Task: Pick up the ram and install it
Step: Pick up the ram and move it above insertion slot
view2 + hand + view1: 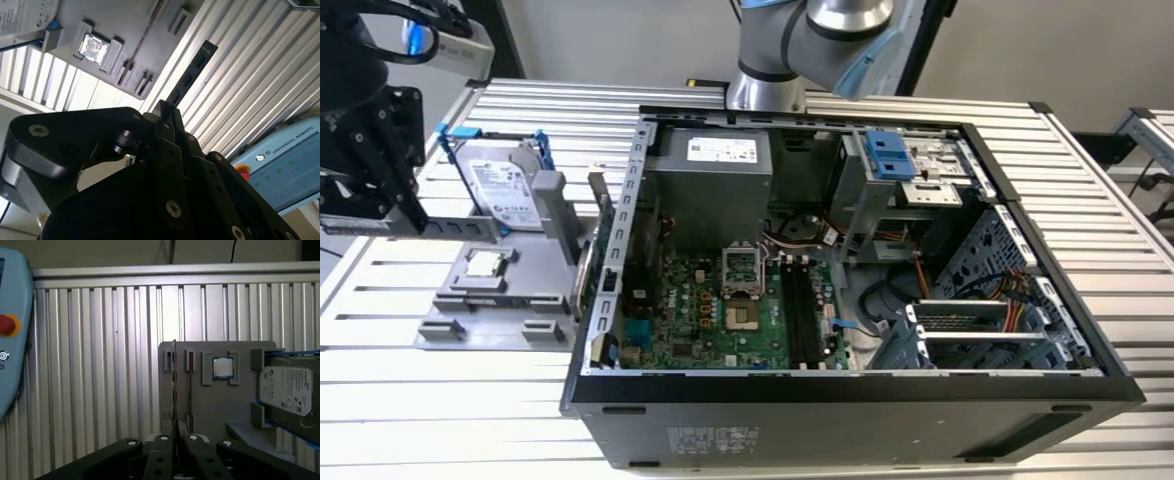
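One long, thin, dark circuit-board ram stick (192,70) is clamped between the black gripper's (165,112) closed fingers, near the grey plastic parts tray (215,405).

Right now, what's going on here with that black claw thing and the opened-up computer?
A single robot arm's gripper is shut on the ram, a thin dark stick, and holds it over the ribbed table, clear of the grey holder where a hard drive and a processor chip sit. The open computer case lies toward the exterior view's right. The ram is not yet in the motherboard.
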